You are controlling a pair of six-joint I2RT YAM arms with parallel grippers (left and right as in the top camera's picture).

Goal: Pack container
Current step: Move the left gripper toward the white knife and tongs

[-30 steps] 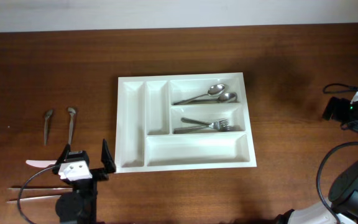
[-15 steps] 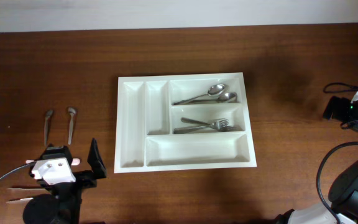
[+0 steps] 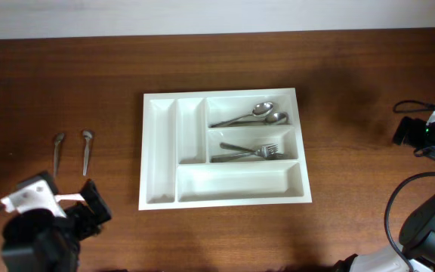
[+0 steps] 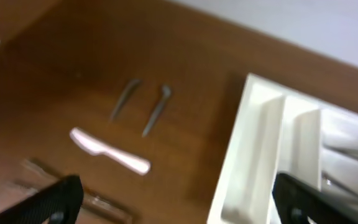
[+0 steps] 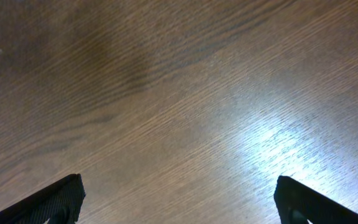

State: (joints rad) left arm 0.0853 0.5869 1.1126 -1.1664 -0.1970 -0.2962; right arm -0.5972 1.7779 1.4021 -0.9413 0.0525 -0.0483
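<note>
The white container (image 3: 159, 151) lies mid-table, with two spoons (image 3: 251, 114) in its top wide compartment and forks (image 3: 254, 153) in its middle one. The other compartments are empty. Left of it lie two small spoons (image 3: 72, 149) and a white knife (image 3: 71, 198), partly under my left arm. My left gripper (image 3: 78, 213) is open and empty at the front left, above the table. Its wrist view shows the knife (image 4: 107, 150), both small spoons (image 4: 143, 106), the container's left edge (image 4: 247, 155) and my open fingers (image 4: 179, 211). My right gripper (image 5: 179, 205) is open and empty over bare wood at the far right (image 3: 410, 133).
A pair of thin sticks (image 4: 73, 194) lies on the table near the front left, blurred in the left wrist view and hidden under the arm from overhead. Black cables (image 3: 399, 208) loop at the right edge.
My left arm has swung left and toward the front left corner, now covering the thin sticks and part of the white knife. The right arm has not moved.
</note>
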